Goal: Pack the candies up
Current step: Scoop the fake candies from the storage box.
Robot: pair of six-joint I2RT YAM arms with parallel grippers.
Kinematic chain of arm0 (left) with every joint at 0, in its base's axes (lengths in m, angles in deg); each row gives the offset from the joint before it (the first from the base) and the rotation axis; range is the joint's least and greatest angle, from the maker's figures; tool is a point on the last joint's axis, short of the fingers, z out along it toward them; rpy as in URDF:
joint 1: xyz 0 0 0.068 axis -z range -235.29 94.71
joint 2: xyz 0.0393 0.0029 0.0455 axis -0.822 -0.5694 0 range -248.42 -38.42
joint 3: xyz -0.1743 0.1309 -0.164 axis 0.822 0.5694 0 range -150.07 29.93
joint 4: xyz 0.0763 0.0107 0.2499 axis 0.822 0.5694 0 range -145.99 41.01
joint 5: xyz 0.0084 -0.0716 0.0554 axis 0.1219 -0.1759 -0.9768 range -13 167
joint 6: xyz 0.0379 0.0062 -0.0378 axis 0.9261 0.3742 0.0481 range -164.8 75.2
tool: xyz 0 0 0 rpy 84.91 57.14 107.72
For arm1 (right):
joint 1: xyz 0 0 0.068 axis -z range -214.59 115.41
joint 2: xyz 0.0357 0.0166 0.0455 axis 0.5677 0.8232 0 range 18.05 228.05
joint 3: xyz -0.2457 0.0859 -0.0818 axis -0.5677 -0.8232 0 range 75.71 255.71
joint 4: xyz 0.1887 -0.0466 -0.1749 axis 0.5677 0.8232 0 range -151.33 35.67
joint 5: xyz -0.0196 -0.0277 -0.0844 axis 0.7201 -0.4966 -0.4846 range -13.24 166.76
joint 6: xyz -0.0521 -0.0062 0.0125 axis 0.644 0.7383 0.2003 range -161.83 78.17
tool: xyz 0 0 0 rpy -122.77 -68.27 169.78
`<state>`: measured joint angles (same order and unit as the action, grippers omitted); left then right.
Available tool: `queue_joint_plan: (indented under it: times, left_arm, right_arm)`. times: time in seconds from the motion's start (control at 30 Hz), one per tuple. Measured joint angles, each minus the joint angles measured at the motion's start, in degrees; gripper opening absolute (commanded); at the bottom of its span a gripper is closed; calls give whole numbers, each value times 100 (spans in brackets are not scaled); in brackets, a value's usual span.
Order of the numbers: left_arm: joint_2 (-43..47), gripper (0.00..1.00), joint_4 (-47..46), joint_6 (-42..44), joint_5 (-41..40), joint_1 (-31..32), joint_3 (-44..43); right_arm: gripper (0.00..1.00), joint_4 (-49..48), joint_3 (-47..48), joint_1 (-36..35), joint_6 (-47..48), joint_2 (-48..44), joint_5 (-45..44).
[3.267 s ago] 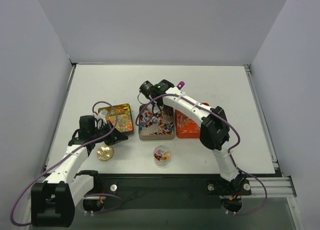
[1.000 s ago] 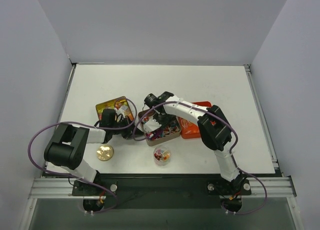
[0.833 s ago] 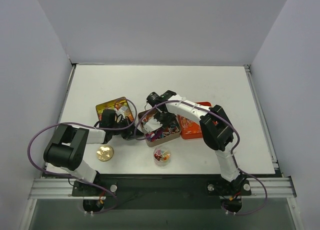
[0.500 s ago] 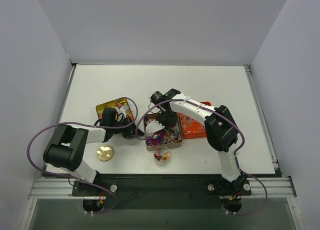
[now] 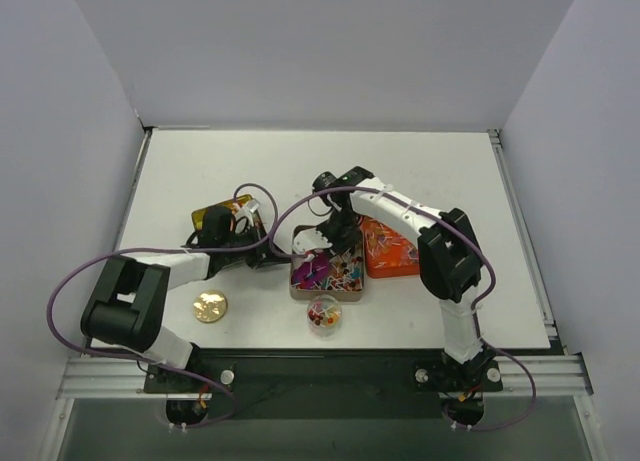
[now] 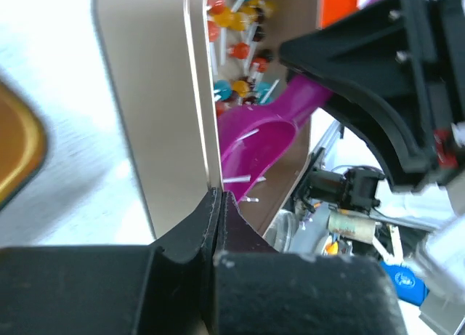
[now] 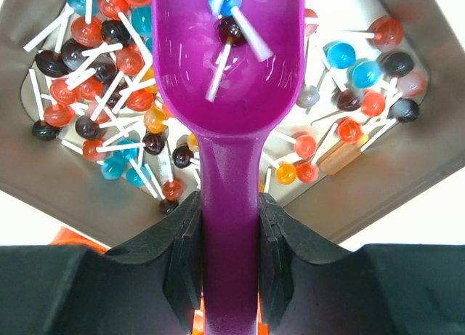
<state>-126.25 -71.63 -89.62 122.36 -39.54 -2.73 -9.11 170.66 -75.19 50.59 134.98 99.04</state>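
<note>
A silver tin sits at the middle of the worktop, full of the candies — small ball lollipops on white sticks, in red, blue, orange and dark colours. The left gripper has its jaws pinched tight on the tin's thin left wall. The right gripper has its jaws clamped on the handle of a purple scoop, whose bowl lies over the heap with two or three candies inside. A small clear round pot, just near of the tin, holds a few more. The candies look light and hard. Their heads would likely roll and their sticks tangle, so pinching one seems poor — better to slide the scoop low under the pile and lift it level.
</note>
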Motion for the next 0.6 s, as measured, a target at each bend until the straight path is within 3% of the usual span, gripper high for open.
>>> queue_joint_plan:
  times: [0.43, 0.6]
  left_arm:
    - [538, 0, 570, 352, 1169, -2, -667]
    - [586, 0, 804, 389, 1545, -407, -907]
  right_arm:
    - [0, -420, -411, 426, -680, -511, 629]
    - [0, -518, -516, 546, -960, -520, 968]
